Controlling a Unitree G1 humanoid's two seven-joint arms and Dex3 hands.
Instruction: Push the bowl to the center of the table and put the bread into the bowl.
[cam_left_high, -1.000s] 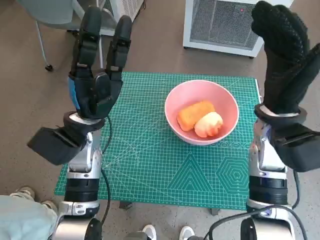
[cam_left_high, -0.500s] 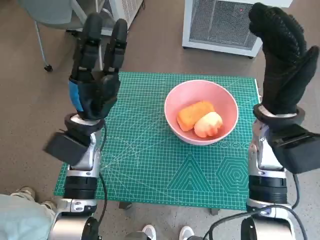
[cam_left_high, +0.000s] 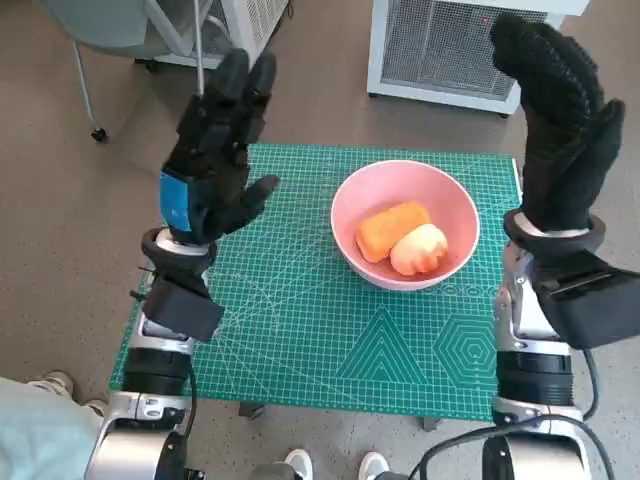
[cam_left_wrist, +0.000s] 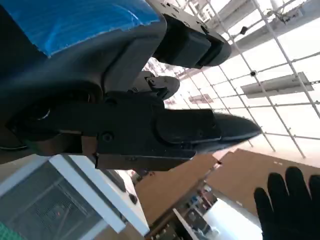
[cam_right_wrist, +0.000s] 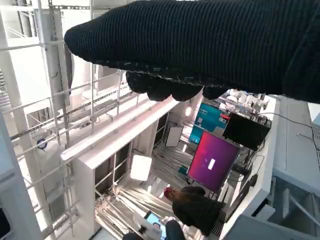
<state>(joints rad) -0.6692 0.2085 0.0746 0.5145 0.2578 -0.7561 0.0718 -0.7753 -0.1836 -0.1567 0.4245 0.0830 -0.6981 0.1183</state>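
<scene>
A pink bowl (cam_left_high: 405, 192) stands on the green cutting mat (cam_left_high: 300, 320), right of the mat's middle. Inside it lie an orange piece of bread (cam_left_high: 390, 228) and a pale, peach-like piece (cam_left_high: 418, 250). My left hand (cam_left_high: 213, 160) is raised above the mat's left part, fingers spread, holding nothing. My right hand (cam_left_high: 558, 130) in its black glove is raised upright beyond the mat's right edge, also empty. The left wrist view shows my left hand's black fingers (cam_left_wrist: 165, 130) against a ceiling, with the gloved right hand (cam_left_wrist: 290, 210) in a corner. The right wrist view shows the glove (cam_right_wrist: 200, 45).
A white ventilated unit (cam_left_high: 450, 50) stands on the floor behind the table. A chair on castors (cam_left_high: 100, 40) is at the back left. A person's shoes (cam_left_high: 330, 466) show below the table's front edge. A person (cam_right_wrist: 195, 210) with a phone shows in the right wrist view.
My left hand has turned and moved right, over the mat's left part, its taped back now facing the camera. The right hand shifted slightly. Bowl and contents have not moved.
</scene>
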